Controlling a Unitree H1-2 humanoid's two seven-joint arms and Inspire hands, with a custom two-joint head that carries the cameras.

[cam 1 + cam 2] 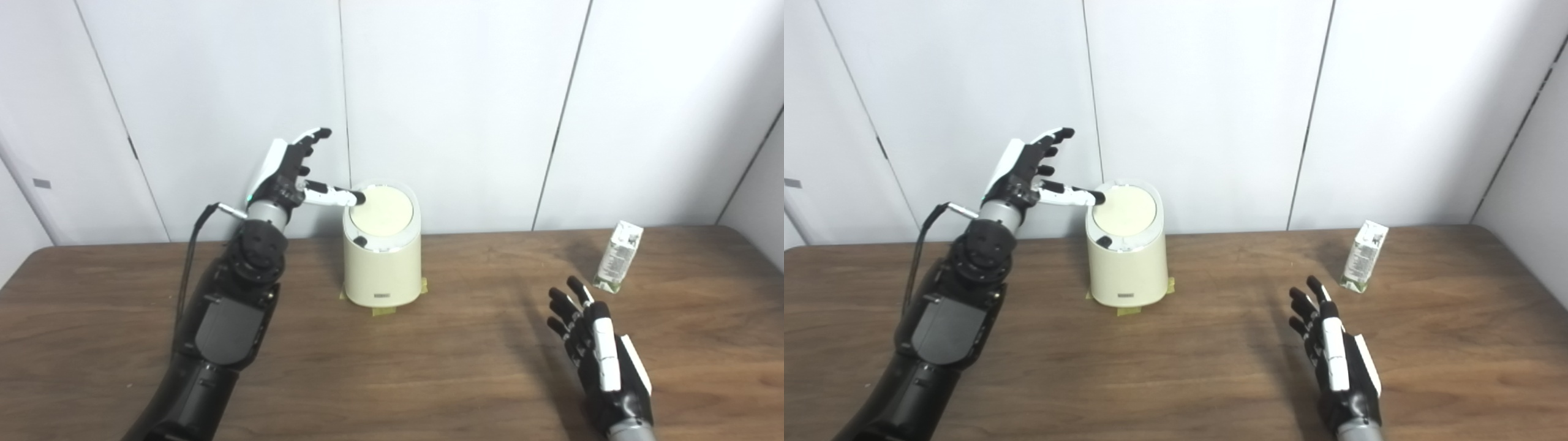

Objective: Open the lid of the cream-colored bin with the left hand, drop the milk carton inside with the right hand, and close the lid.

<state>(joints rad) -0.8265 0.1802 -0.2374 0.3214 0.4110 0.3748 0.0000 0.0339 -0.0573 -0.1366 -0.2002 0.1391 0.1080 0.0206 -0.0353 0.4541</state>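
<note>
White panels back the wooden bench point(429, 367). Left hand point(285, 174), fingers spread and empty, reaches one tip to the bin point(381, 269) lid point(381, 211) to open it; right hand point(597, 349) waits open near the carton point(618, 256), far right.

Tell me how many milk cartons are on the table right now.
1. The milk carton stands upright at the table's far right, just beyond the open right hand. None others visible.

Both cameras sit side by side on the head and look forward and down at the wooden table point(429, 367) from near. Both views share the table, the cream-colored bin point(1127, 257) and the white wall point(1213, 92).
</note>
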